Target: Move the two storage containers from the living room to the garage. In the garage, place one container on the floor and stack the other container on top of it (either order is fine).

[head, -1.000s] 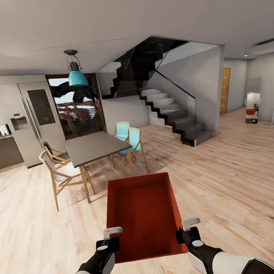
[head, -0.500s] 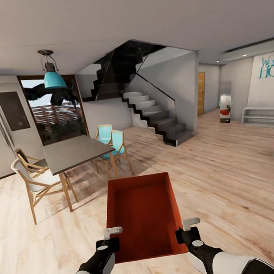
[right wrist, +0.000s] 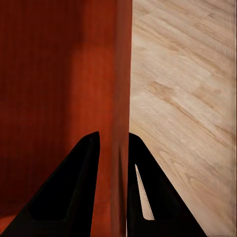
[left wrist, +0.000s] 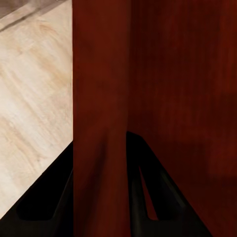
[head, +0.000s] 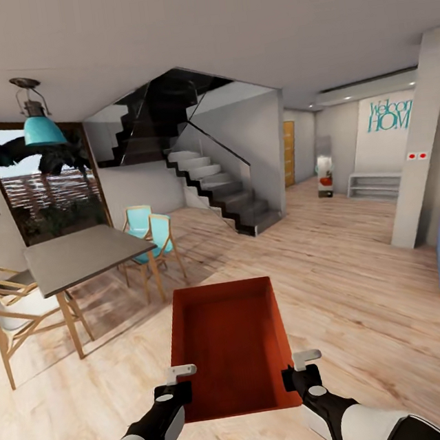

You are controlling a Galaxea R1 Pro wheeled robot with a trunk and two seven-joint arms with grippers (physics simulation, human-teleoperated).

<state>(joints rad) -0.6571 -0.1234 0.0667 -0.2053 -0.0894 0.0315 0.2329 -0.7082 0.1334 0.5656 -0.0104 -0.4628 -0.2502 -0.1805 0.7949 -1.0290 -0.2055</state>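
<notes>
Head view bright, even, soft render light; no harsh glare. Daylight enters through window [head: 48,180] behind dining table [head: 79,256]; soft shadows under table and chairs [head: 150,239] spread across wood floor [head: 373,325]. Stairwell [head: 165,116] upper part dark. Wide-angle stretch toward edges; pillar [head: 416,152] leans. Storage container [head: 231,347] interior unevenly lit, brighter along right wall. Wrist views: container wall close, smeared, dim red; end effector fingers [right wrist: 84,192] near-black silhouettes; floor grain soft, slightly blurred

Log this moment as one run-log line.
phase: carrying | storage container: held level above wood floor | left gripper: clamped on one side wall | right gripper: clamped on opposite wall | ahead: staircase, dining table
</notes>
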